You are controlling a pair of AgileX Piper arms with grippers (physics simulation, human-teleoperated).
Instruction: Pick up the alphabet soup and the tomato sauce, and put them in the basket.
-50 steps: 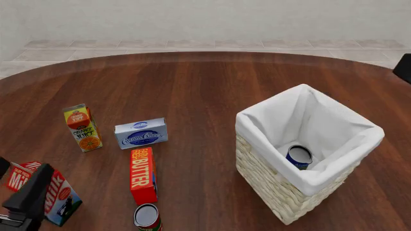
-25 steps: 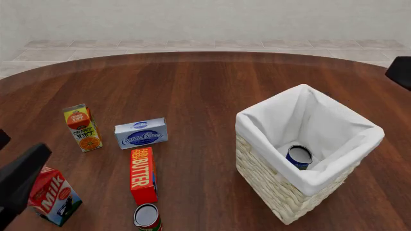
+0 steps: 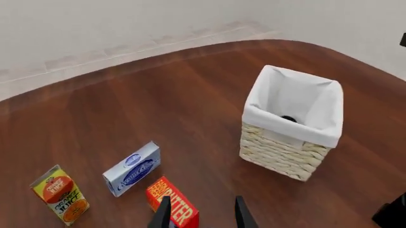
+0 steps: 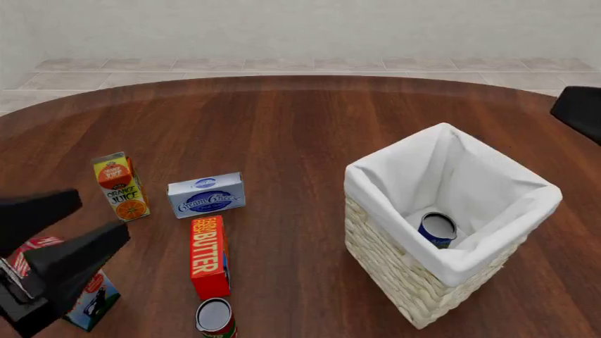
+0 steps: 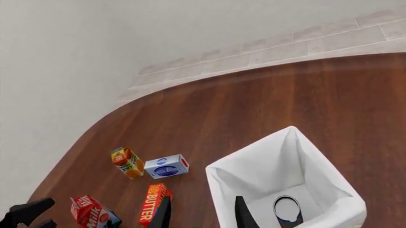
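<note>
- The blue soup can (image 4: 438, 229) lies inside the basket (image 4: 404, 278).
- The tomato can (image 4: 215, 316) stands on the surface (image 4: 300, 134) below the butter box (image 4: 208, 255).
- Left fingers (image 4: 66, 232) are spread wide, empty.
- Right fingers (image 5: 241, 214) are parted, holding nothing.

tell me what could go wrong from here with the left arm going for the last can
The tomato sauce stands right at the near end of the butter box, so closing fingers could shove the box or tip the can. The left gripper hangs over the milk carton and might clip it descending.
</note>
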